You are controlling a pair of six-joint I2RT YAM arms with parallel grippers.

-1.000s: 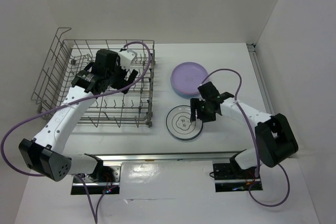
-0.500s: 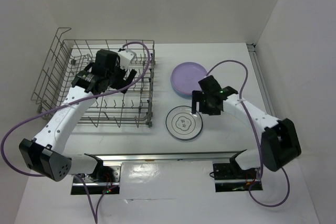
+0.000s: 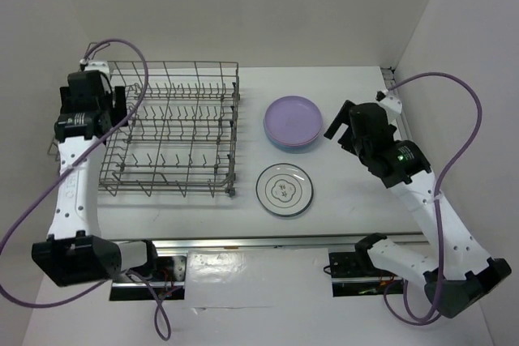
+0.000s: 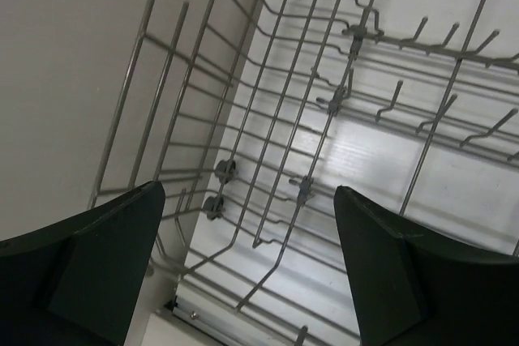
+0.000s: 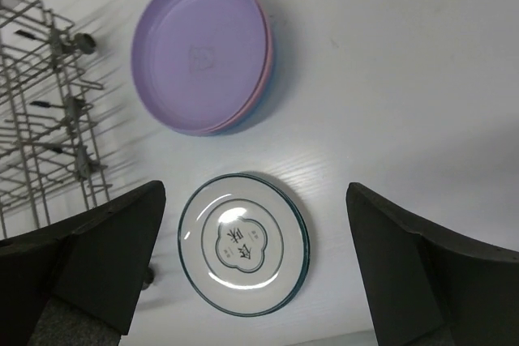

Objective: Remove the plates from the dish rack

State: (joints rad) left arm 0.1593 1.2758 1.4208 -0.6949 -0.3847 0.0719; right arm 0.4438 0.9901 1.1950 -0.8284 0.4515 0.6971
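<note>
Plates (image 3: 292, 121) are laid on the table (image 3: 357, 200) beside the dish rack (image 3: 170, 131), none seen inside, while the left gripper (image 4: 249, 190) and right gripper (image 5: 255, 192) are spread wide and empty, though rack wires could be snagged by the left one.

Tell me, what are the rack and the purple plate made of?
Rack: looks like grey metal wire, thin bent rods with a dull sheen, perhaps coated. Purple plate: probably plastic, even pastel colour with a soft matte shine, though ceramic is possible.
</note>
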